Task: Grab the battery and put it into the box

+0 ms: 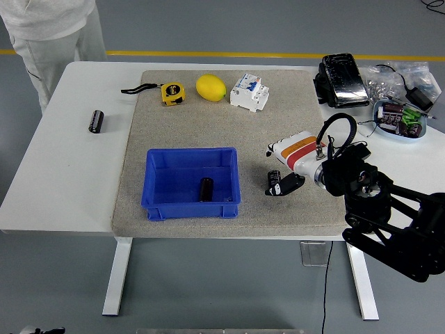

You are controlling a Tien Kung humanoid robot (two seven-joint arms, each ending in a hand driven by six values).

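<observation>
A blue box (157,198) stands on the grey mat, and a black battery (206,189) lies inside it near the front right. A second black battery (274,179) lies on the mat just right of the box. My right hand (280,169), white with an orange band, hovers beside this second battery with fingers relaxed and holds nothing; its black thumb (292,184) rests next to the battery. A third battery (96,121) lies on the bare table at the far left. My left arm is out of view.
A yellow tape measure (172,92), a lemon (211,88) and a white circuit breaker (249,92) sit along the mat's far edge. A black device (342,80), a bowl of parts (400,120) and a black adapter (357,154) are at the right. A person (52,31) stands far left.
</observation>
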